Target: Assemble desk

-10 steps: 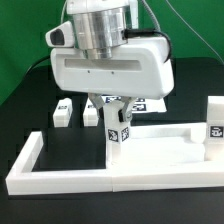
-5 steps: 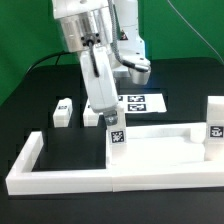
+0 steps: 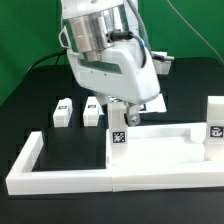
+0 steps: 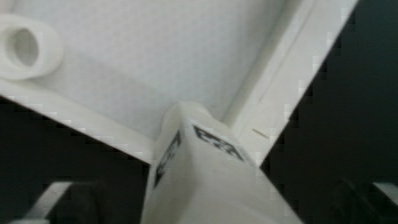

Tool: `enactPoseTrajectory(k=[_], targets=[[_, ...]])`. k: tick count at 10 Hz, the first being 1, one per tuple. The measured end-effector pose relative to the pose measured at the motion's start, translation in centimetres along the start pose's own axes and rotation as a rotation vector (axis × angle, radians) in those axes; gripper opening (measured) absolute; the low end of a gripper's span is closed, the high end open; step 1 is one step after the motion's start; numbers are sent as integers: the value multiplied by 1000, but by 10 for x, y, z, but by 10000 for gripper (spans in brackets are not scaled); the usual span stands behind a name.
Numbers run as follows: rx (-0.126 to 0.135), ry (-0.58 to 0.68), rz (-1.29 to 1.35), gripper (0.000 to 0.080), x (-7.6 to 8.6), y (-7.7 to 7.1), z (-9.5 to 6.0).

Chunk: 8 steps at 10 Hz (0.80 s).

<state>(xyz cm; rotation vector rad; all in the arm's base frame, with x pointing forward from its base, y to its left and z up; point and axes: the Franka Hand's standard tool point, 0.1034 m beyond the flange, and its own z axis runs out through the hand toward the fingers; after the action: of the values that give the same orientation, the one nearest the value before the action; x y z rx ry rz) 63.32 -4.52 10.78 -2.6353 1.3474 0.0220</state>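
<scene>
The desk top point(image 3: 160, 148) is a white rimmed tray lying flat at the exterior view's right. One white tagged leg point(image 3: 118, 135) stands upright at its near-left corner. My gripper point(image 3: 120, 112) hangs just above that leg, open, with a finger on either side and a gap to each. In the wrist view the leg point(image 4: 210, 170) rises between the jaws of the gripper point(image 4: 214, 206), beside the top's rim point(image 4: 294, 80) and a round corner hole point(image 4: 22, 50). Two more legs point(image 3: 63, 111) point(image 3: 92, 111) lie behind, and another point(image 3: 214, 125) stands at the far right.
Long white bars point(image 3: 70, 180) form a border frame along the front and left, and the desk top sits against them. The marker board point(image 3: 158, 103) lies behind my hand, mostly hidden. The table is black.
The jaws were closed on the upright leg and now stand apart from it. My hand has swivelled about the leg. The leg has stayed upright in the same corner.
</scene>
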Motion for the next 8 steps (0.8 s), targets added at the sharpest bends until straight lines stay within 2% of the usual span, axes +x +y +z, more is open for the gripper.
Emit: enactPoseTrajectory(k=[2,3,4,5,7,8], targets=[[-4,4,-196,644,2,1,0],[-17,12,-302,648,3,2,0],[-58,44,-574,649,7,1,-1],[-65,61,-813,649,8,-3,1],[-65,65,-775,649,8,-3,2],[-64,65,-763,560,8,-3,2]])
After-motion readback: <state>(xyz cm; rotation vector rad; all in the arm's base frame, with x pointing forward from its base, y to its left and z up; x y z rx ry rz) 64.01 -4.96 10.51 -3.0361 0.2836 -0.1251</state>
